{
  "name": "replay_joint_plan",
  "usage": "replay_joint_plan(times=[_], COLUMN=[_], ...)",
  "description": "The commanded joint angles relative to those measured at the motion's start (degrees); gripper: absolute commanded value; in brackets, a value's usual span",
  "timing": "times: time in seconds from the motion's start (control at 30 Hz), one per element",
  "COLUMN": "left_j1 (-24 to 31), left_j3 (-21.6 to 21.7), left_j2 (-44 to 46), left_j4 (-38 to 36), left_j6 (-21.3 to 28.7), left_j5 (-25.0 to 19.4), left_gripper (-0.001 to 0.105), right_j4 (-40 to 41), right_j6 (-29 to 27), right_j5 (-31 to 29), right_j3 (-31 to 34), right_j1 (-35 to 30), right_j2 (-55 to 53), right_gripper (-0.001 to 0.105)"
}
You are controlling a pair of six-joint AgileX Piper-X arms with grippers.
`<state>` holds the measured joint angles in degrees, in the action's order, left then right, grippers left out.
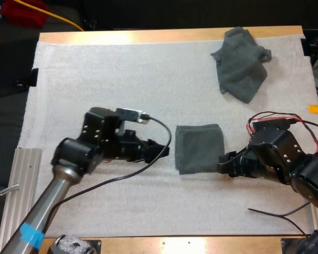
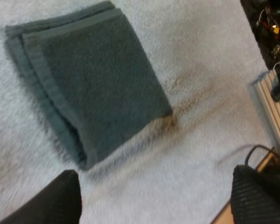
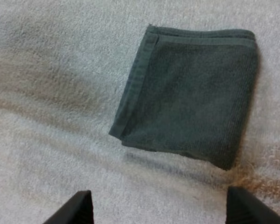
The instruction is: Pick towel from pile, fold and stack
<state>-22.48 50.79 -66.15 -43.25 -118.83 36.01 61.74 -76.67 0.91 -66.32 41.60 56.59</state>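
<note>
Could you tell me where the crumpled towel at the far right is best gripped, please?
Probably the crumpled towel by its bunched far end, from above, with the nearer right gripper: folds rise there, while its near corner lies flat on the mat.

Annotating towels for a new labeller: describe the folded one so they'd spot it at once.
Start from the white textured mat covering the wooden table. Near its middle, between the left gripper and the right gripper, lies a flat, squarish, folded dark grey-green towel. Unlike the crumpled dark grey-green towel heaped at the mat's far right corner, it has neat straight edges and stacked layers.
</note>
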Motion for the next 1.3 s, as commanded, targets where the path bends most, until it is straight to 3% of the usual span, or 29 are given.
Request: replay_joint_plan(times=[0.0, 0.3, 0.5, 0.97, 1.13, 1.17, 1.27], left_j1=[-1.05, -4.01, -5.28, -6.68, -6.68, -6.80, -7.21], left_j3=[0.23, 0.23, 0.23, 0.23, 0.23, 0.23, 0.23], left_j2=[-1.20, -14.81, -21.42, -30.46, -31.68, -32.51, -33.48], left_j4=[2.20, 10.96, 13.18, 17.87, 20.47, 22.87, 24.25], left_j6=[-2.03, -8.17, -9.71, -13.83, -15.41, -17.58, -19.22], left_j5=[-1.46, -2.82, -2.82, -2.67, 0.37, 3.53, 4.60], left_gripper=[0.065, 0.065, 0.065, 0.065, 0.065, 0.065, 0.065], right_j4=[0.64, 0.64, 0.64, 0.64, 0.64, 0.64, 0.64], right_j6=[-0.05, -0.05, -0.05, 0.11, 0.11, 0.11, 0.12], right_j5=[-0.36, -0.36, -0.36, -0.24, -0.24, -0.24, -0.24], right_j3=[-0.38, -0.38, -0.38, -0.38, -0.38, -0.38, -0.38], right_j1=[-0.01, -0.01, -0.01, -0.01, -0.01, -0.01, -0.01], right_j2=[-0.36, -0.36, -0.36, -0.36, -0.36, -0.36, -0.36], right_gripper=[0.058, 0.058, 0.058, 0.058, 0.058, 0.058, 0.058])
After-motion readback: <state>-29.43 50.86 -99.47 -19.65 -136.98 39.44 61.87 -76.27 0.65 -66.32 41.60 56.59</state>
